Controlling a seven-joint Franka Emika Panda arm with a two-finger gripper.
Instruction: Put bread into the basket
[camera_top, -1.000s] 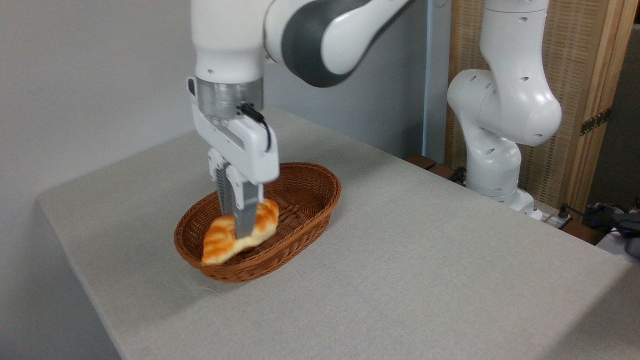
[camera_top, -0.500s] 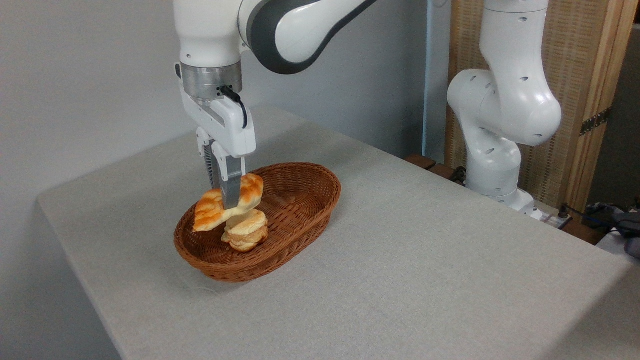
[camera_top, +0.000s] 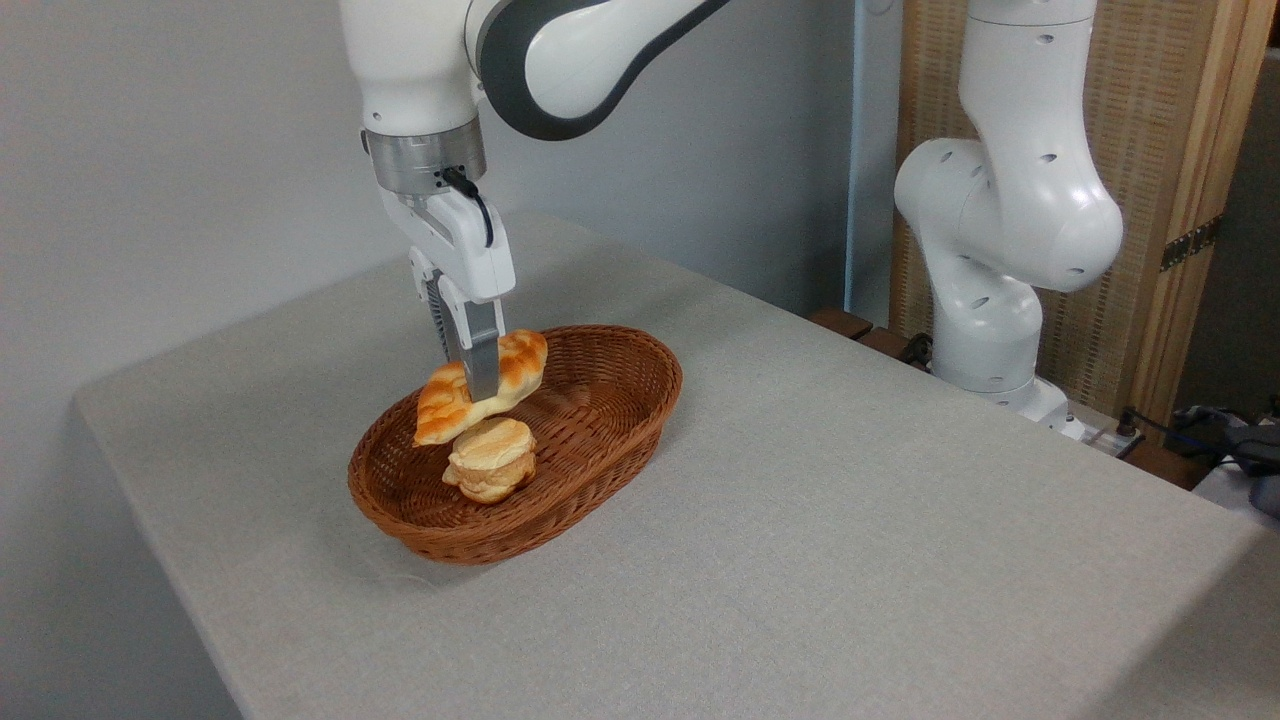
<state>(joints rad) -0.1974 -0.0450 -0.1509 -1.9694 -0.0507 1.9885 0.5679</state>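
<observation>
One grey-clothed table (camera_top: 800, 520), grey wall (camera_top: 150, 150), wicker screen (camera_top: 1150, 120).

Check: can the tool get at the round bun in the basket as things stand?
Probably not yet. The tool is shut on the braided loaf, which hangs right over the bun in the basket, covering the way down.

Bun (camera_top: 489, 459) in basket (camera_top: 600, 440) on table (camera_top: 800, 520), braided loaf (camera_top: 485, 386) just above, in claw (camera_top: 480, 385).
</observation>
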